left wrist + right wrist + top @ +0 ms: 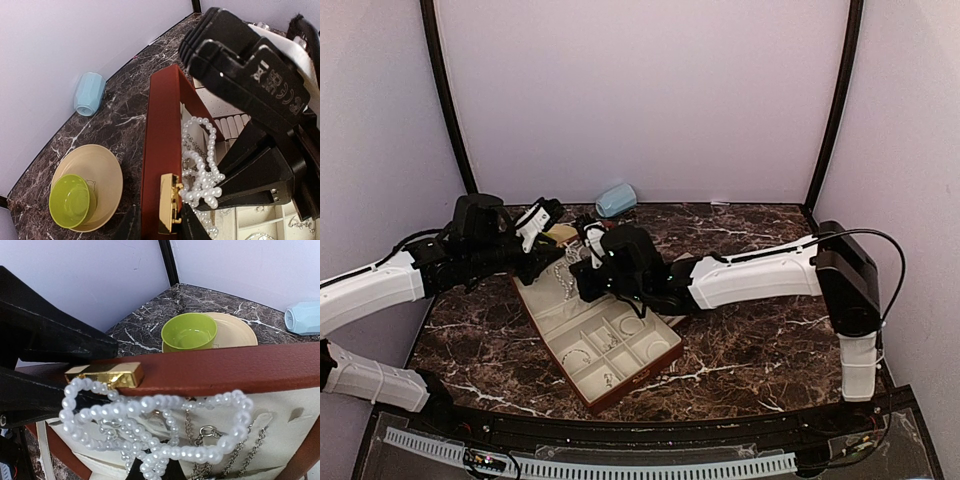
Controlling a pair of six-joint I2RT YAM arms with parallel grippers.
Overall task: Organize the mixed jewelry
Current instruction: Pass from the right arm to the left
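Across the dark marble tabletop (760, 330), the open reddish-brown jewelry case (620, 392) was the biggest piece, its cream trays toward the arms and its lid (159, 140) raised at the far end. Beyond that lid sat a tan plate (107, 175) carrying a green bowl (71, 200), and farther beyond lay a pale blue cup (90, 93). At the lid's rim the left hand (161, 227) straddled the edge by the gold clasp (105, 375); it was squeezing the edge. Inside the lid, the right hand (212, 192) looked pinched on a looped pearl strand (165, 402) hanging just under the rim and touching the clasp. Thin chains (252, 445) hung on the lining beside it. A pull could probably snag the pearls on the clasp or drag the chains along, and a slipped lid would drop onto the right hand.
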